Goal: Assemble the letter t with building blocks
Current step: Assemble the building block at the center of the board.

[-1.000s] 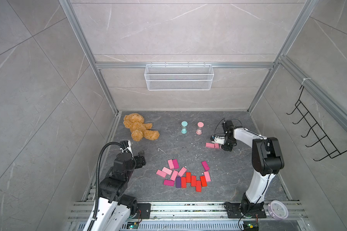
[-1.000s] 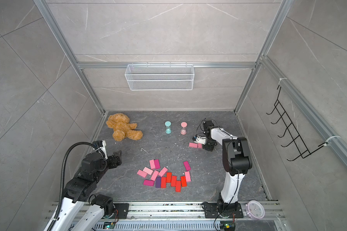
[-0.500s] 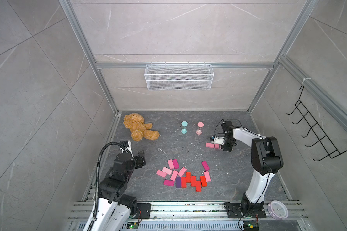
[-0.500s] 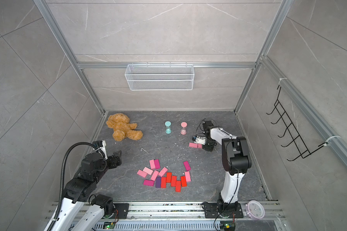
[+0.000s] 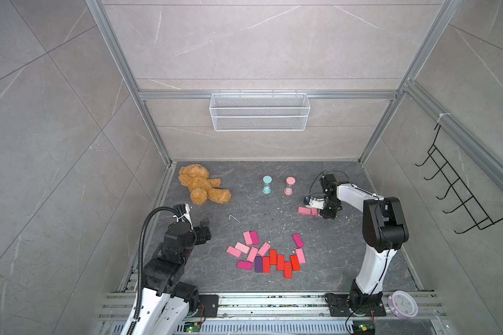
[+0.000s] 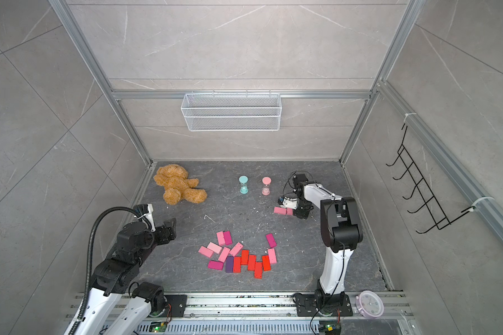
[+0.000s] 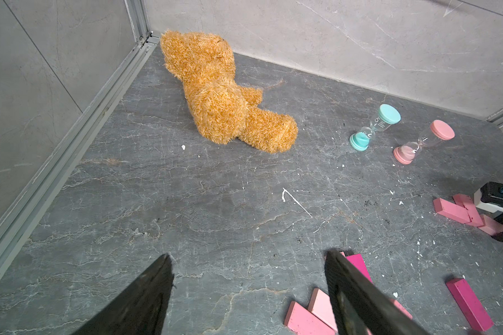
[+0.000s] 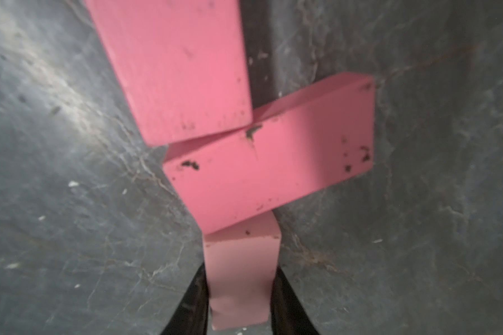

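A: My blocks [image 5: 273, 256], what colours?
B: Light pink, magenta, red, one purple block [image 5: 258, 264].
A: The held block [image 8: 241, 261] in my right gripper [image 8: 240, 290]?
B: Pale pink, I think; it's blurred there.
A: And around them?
B: Dark grey veined floor [image 5: 273, 220]; golden-brown bear [image 5: 201, 185]; teal timer [image 5: 267, 184], pink timer [image 5: 289, 186].

floor [image 5: 273, 226]: matt veined stone | teddy bear [image 5: 201, 185]: shaggy plush | building blocks [image 8: 267, 162]: matt, scuffed
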### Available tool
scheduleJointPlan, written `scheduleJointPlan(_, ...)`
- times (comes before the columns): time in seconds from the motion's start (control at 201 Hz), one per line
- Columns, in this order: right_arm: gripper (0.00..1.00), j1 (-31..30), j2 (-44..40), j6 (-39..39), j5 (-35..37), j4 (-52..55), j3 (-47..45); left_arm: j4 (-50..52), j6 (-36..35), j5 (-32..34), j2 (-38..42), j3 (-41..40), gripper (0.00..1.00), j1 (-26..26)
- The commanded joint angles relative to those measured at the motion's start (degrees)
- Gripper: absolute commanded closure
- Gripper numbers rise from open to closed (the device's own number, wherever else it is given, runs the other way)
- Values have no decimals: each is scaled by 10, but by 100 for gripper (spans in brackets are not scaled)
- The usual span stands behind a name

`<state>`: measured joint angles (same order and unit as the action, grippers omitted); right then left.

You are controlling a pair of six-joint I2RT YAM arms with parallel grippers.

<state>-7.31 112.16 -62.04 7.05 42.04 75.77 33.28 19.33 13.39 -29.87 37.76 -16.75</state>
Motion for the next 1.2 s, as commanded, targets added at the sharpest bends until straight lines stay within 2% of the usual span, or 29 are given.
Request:
scheduleJointPlan(0.0, 74, -14, 21, -14, -20, 2, -11, -16, -11, -2, 5, 1, 15, -2)
scheduleJointPlan(0.597, 71, -23, 26, -15, -25, 0, -12, -11, -13, -1, 8, 2, 15, -1)
scheduleJointPlan(1.199, 72, -24, 25, -28, -42, -2, -11, -18, -13, -16, 12, 0, 15, -1)
